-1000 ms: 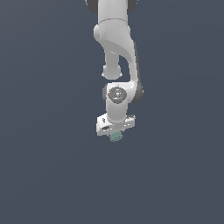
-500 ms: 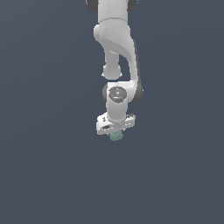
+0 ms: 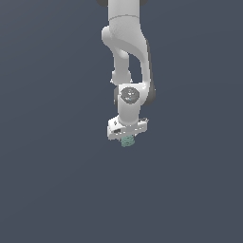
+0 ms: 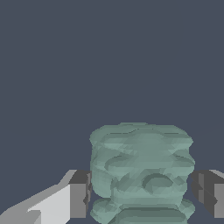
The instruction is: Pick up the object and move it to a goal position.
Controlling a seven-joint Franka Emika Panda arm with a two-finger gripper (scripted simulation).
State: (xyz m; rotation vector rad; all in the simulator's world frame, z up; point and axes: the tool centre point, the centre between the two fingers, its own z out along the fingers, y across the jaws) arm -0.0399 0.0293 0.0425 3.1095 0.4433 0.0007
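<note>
The object [image 3: 126, 141] is a small pale teal-green ridged lump. It sits between the fingers of my white gripper [image 3: 126, 140], just under the hand, near the middle of the exterior view. In the wrist view the object [image 4: 142, 170] fills the space between the two dark finger pads [image 4: 81, 192], which press on its sides. The gripper is shut on it. The arm hangs straight down from the top of the exterior view.
A plain dark grey-blue surface [image 3: 57, 190] fills the background on all sides. No other objects, containers or edges show in either view.
The gripper has risen slightly with the object between its fingers. The grip looks the same.
</note>
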